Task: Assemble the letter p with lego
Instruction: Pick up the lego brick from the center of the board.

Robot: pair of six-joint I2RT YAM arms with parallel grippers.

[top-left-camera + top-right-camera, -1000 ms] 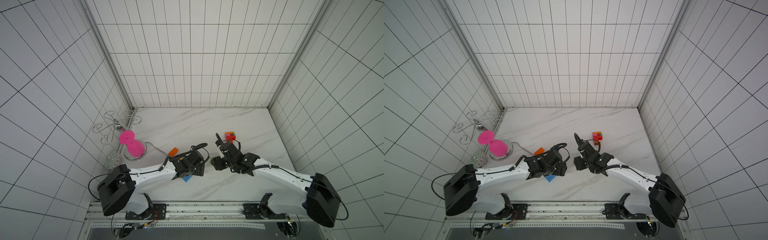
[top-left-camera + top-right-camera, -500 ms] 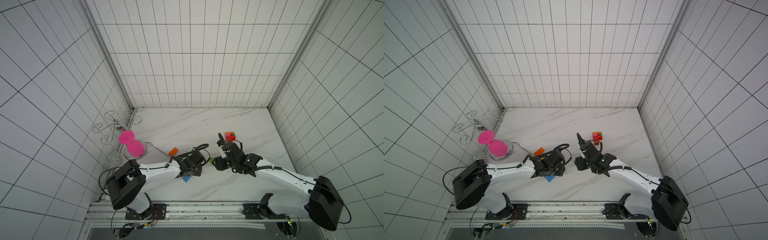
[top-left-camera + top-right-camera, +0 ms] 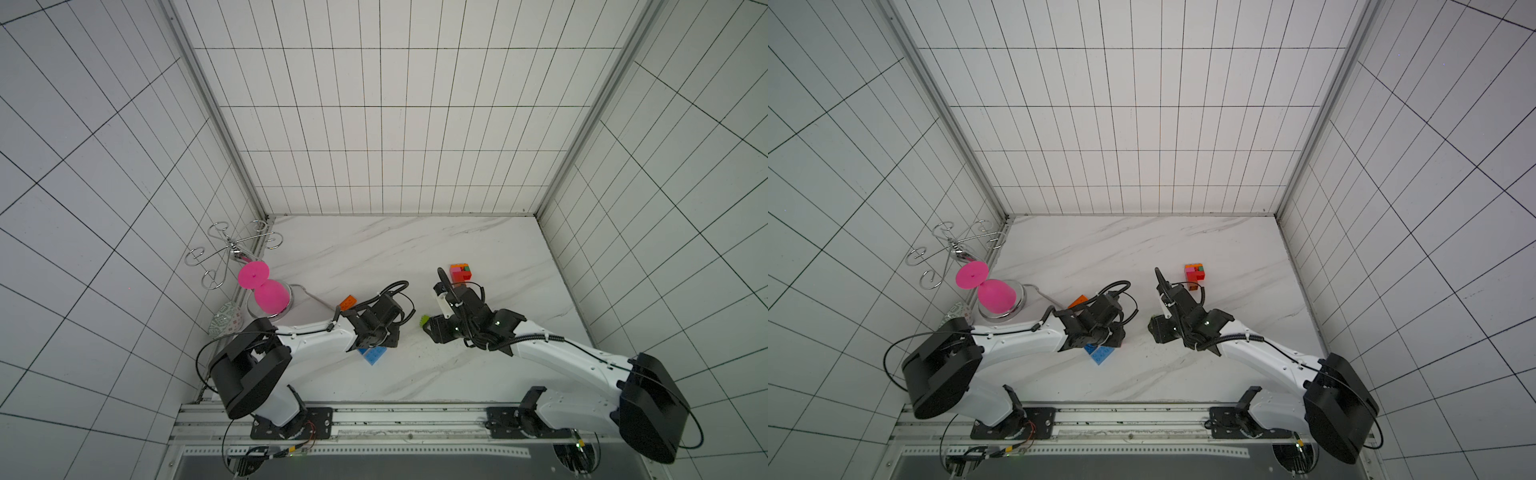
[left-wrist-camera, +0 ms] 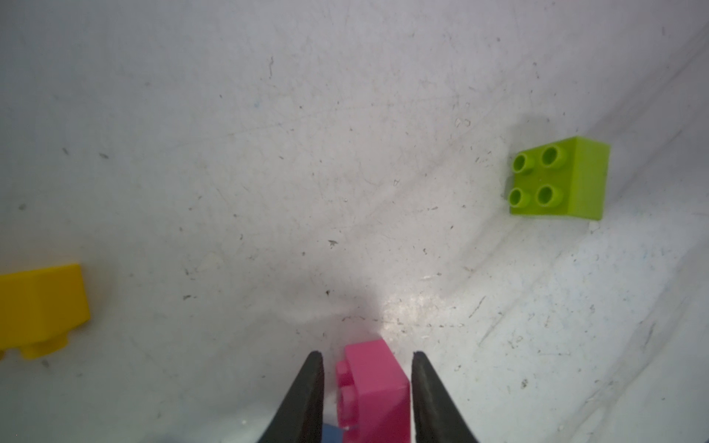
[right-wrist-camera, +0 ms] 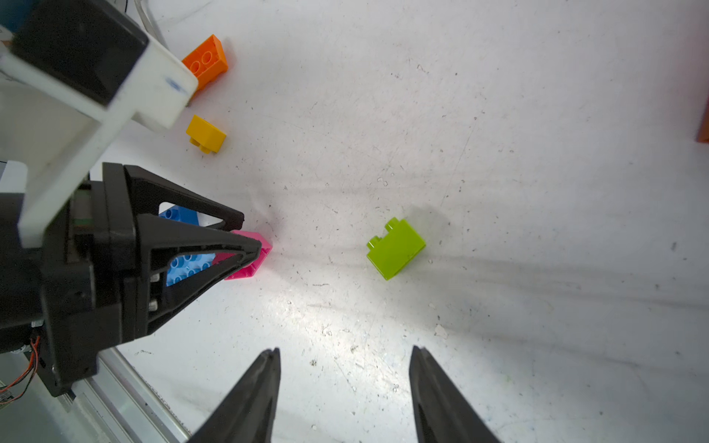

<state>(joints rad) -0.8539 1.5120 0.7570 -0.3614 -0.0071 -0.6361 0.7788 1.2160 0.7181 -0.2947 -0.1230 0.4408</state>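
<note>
The left gripper (image 4: 367,357) had snapped shut from wide open onto the pink brick (image 4: 374,383), lying sideways on the table (image 4: 268,153) beside the blue brick (image 3: 376,356), while the right gripper (image 5: 345,351) waited empty, fingers apart; a straight, steady lift looked wisest.

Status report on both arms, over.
Left claw shut on pink brick. Right claw open, empty. Lime brick loose ahead of it. Light blue brick crowds the pink one.

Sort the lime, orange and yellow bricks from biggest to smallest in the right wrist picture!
1. lime brick: looks biggest, though it lies nearest the camera.
2. orange brick: partly hidden, so only roughly second.
3. yellow brick: looks smallest.
</note>
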